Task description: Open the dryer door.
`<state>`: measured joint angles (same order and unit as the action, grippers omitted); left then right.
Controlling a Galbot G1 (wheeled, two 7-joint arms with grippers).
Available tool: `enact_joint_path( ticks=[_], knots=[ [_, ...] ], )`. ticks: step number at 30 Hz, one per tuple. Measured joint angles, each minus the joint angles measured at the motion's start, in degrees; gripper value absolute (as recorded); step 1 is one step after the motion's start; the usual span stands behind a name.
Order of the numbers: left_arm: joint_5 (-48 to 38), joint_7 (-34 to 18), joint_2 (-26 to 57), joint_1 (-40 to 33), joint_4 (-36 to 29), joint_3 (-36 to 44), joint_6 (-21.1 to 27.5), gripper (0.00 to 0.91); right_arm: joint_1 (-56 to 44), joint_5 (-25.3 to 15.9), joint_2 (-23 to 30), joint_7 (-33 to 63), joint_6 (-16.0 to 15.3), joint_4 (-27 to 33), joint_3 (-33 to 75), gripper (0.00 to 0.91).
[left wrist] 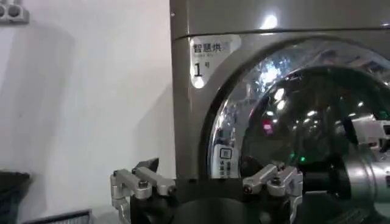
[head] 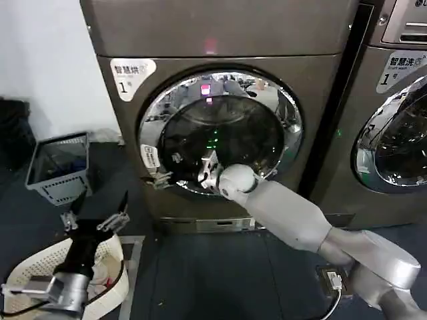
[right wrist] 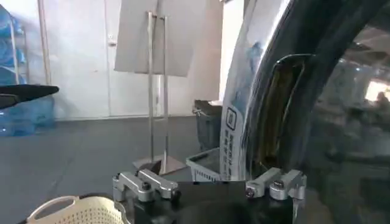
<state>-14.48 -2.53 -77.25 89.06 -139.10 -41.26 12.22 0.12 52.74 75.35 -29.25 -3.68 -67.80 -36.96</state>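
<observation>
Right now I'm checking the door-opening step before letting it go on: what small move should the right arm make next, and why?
Probably ease the right claw a little further toward the recess at the dryer door's left edge. The claw is open at the door's lower left, the right wrist view shows the dark recess just ahead, and the door looks closed. The left claw hangs open, low over the white laundry basket.

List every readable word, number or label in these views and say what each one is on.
"智慧烘" over "1号": sticker on the bronze-grey dryer, upper left of the dryer door.
"Smart wash": sticker on the neighbouring machine.
Small label on the door's chrome ring: too small to read.
</observation>
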Motion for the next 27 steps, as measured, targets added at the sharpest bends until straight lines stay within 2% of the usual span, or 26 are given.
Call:
enact_joint_path(
  ticks=[12, 21, 27],
  knots=[
    [-1.23, 0.44, 0.91, -0.2, 0.45, -1.34, -0.01, 0.907, 0.7, 1.47, -2.06, -7.32, 0.65, -1.5, -1.21, 0.907],
    [-3.0, 0.81, 2.53, -0.99, 2.15, -2.91, -0.21, 0.907, 0.82, 1.66, -5.92, -12.34, 1.89, -5.75, -2.72, 0.907],
    [-4.52, 0.83, 3.35, -1.02, 2.34, -4.44, -0.23, 0.907, 0.56, 4.77, -8.87, -16.61, 2.72, -9.21, -3.32, 0.907]
  ],
)
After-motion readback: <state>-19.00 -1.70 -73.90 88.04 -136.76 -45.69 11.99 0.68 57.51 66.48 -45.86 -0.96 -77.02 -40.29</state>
